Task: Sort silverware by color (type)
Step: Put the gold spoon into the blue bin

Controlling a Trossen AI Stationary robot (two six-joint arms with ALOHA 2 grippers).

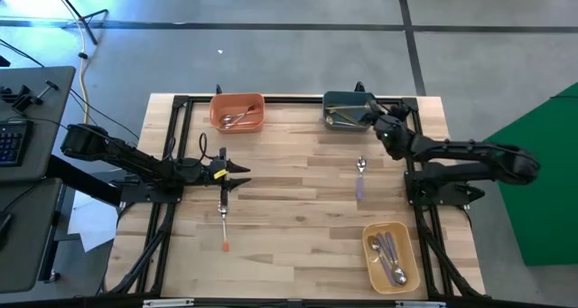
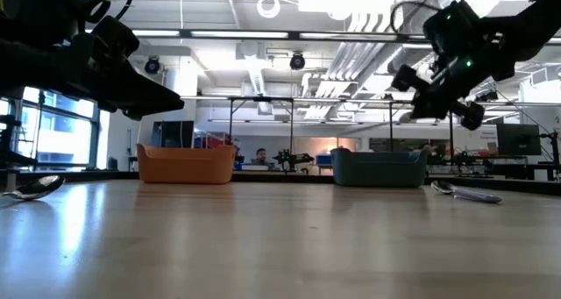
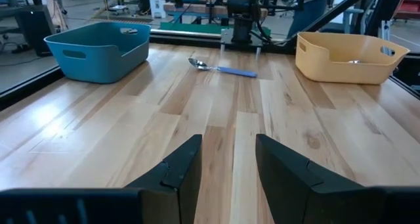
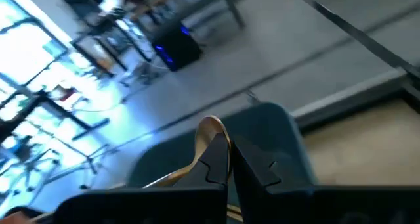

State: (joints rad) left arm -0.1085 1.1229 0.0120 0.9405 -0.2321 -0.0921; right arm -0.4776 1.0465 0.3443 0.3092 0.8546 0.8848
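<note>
- Looking down from the high view: the wooden table (image 1: 298, 209) is carrying a coral bowl (image 1: 237, 112) at the far left with silverware in it, a teal bowl (image 1: 348, 110) at the far right with gold-handled pieces, and a yellow bowl (image 1: 391, 256) at the near right holding purple-handled spoons
- An orange-handled spoon (image 1: 223, 227) is lying loose on the near left part of the table; a purple-handled spoon (image 1: 360, 175) is lying loose right of centre
- The left gripper (image 1: 237, 175) is hovering just beyond the orange-handled spoon's bowl end, fingers parted, holding nothing
- The right gripper (image 1: 377, 115) is sitting at the teal bowl's edge
- Looking level from the low view: the coral bowl (image 2: 186, 164) and the teal bowl (image 2: 379, 167) are standing at the far side, a spoon bowl (image 2: 35, 187) is showing at the left edge, the purple-handled spoon (image 2: 463, 192) is lying at the right, and both arms are hanging above the table
- Looking from the left wrist view: the two dark fingers (image 3: 180, 171) are standing apart over bare wood, with the purple-handled spoon (image 3: 222, 67) well ahead between the teal bowl (image 3: 98, 50) and the yellow bowl (image 3: 348, 56)
- Looking from the right wrist view: the right gripper (image 4: 228, 159) is pinching its fingers together on a gold spoon (image 4: 211, 133) above the teal bowl (image 4: 275, 135)
</note>
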